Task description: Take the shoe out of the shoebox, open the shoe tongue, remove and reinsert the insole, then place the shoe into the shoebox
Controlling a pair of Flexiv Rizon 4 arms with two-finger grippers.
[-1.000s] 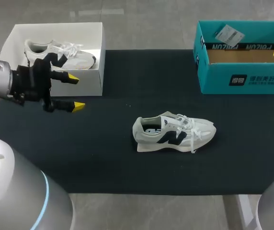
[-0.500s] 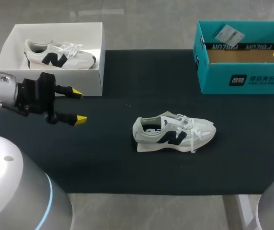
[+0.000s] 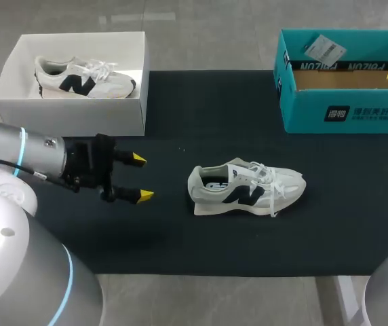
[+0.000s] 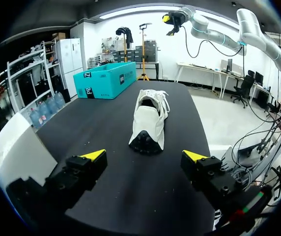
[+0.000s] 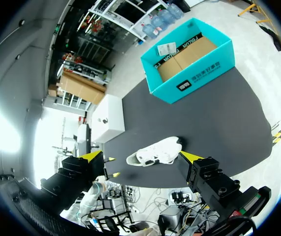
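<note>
Away from the white box (image 3: 72, 115) swing the left jaws, now gaping empty at the heel of the shoe (image 3: 246, 189) standing mid-table, seemingly lined up for a grab, while the right jaws hang open, high above.

We see white print, upside down to us, along the inner wall of the teal shoebox (image 3: 302, 102). Its front carries a dark square mark (image 3: 334, 113) beside lines of small print, and a paper tag (image 3: 323, 49) on its rim is too small to read. The shoe (image 3: 246, 189) on the mat and the second shoe (image 3: 82, 78) — in the white box (image 3: 72, 115) — each bear a dark side logo.
</note>
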